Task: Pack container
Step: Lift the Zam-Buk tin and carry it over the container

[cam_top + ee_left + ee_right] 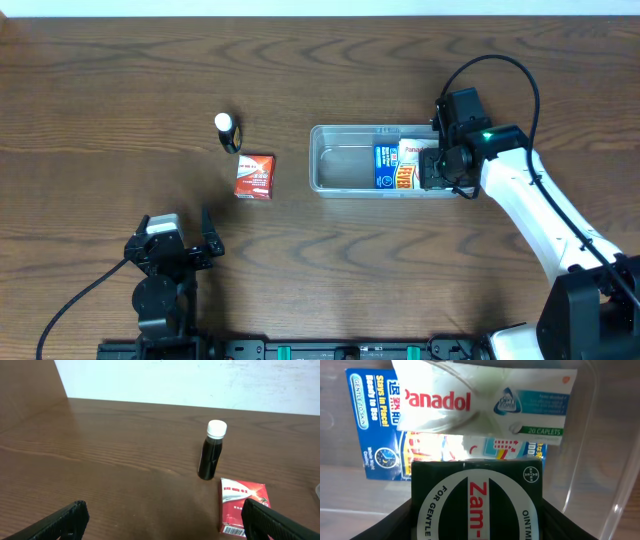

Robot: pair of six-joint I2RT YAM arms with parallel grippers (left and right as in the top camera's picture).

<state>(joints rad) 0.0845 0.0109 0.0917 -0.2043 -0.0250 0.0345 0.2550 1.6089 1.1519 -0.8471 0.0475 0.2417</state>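
the container [340,165] sits on the worktop [110,90], a bit right of the middle. it is a clear tub with round corners, and its long sides run left to right. its left half is bare. its right half has boxes in it. a blue pack [383,166] lies flat on the bottom. a white box [485,402] with the word "panadol" lies on top of it, at the far side. a part of the blue pack with red and yellow on it shows under the white box, but it is mostly hidden.

the right hand [440,165] is at the right end of the container, reaching in over the rim. its two fingers are clamped on a dark box [477,500], one on each side. the dark box has a white ring and red letters, and in the right wrist view it is just above the blue pack.

to the left of the container, well apart from it, a small red box [255,176] lies on the worktop. a little dark bottle [228,132] with a white cap stands upright just beside it, on the far side.

the left hand [160,522] is at the near left. its fingers are wide apart and hold nothing. it points toward the bottle and the red box.
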